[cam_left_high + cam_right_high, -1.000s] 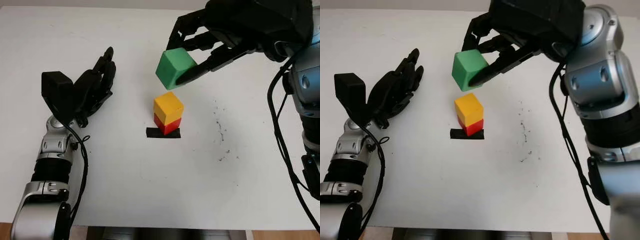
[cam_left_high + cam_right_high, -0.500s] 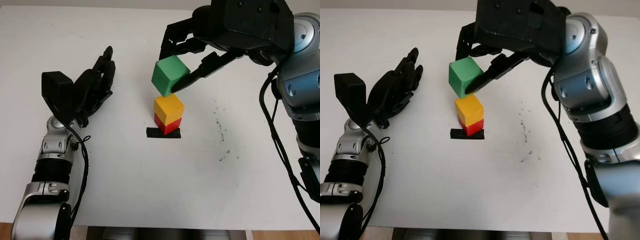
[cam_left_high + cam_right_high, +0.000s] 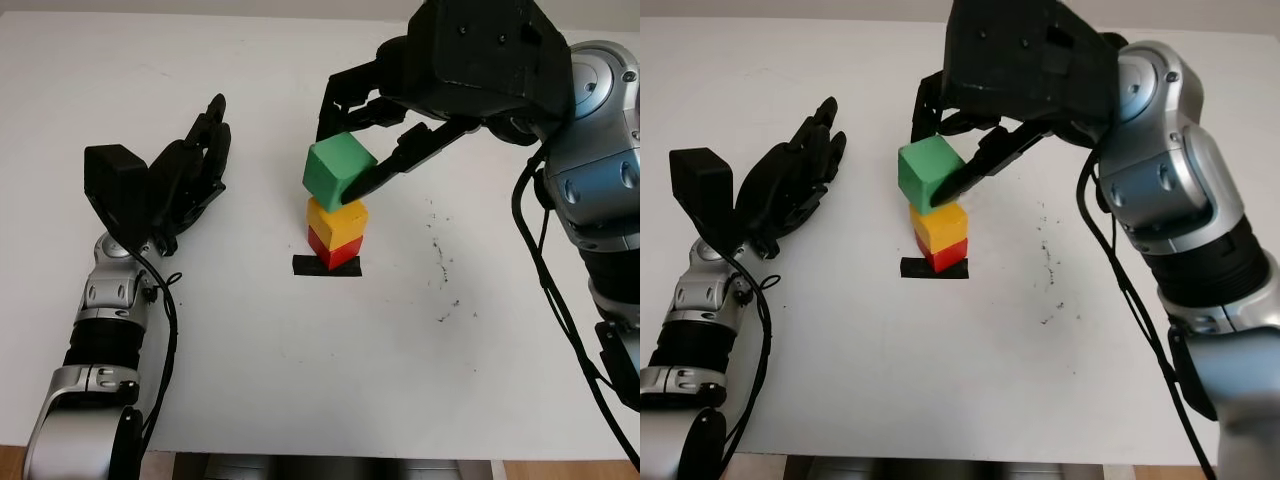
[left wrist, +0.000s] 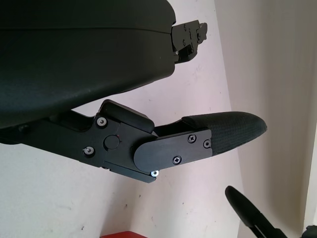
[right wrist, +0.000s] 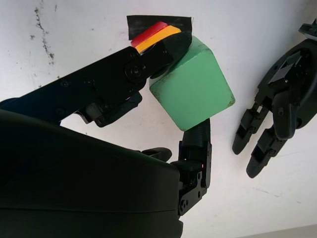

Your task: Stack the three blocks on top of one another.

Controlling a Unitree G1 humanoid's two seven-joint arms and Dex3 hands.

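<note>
Head stereo pair looks forward and down at the white table (image 3: pixel 250 380) from slightly offset spots — same scene in both. Each wrist cam sits tight against its own black hand; the right one shares the green block (image 5: pixel 192 89) with the head views.

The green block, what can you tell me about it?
The green block is a plain, matte cube with softly rounded edges. The right hand grips it between black fingers, so it sits tilted, one corner dipping toward the yellow block just beneath. Whether it already touches the yellow block can't be told. That one sits on the red block.
</note>
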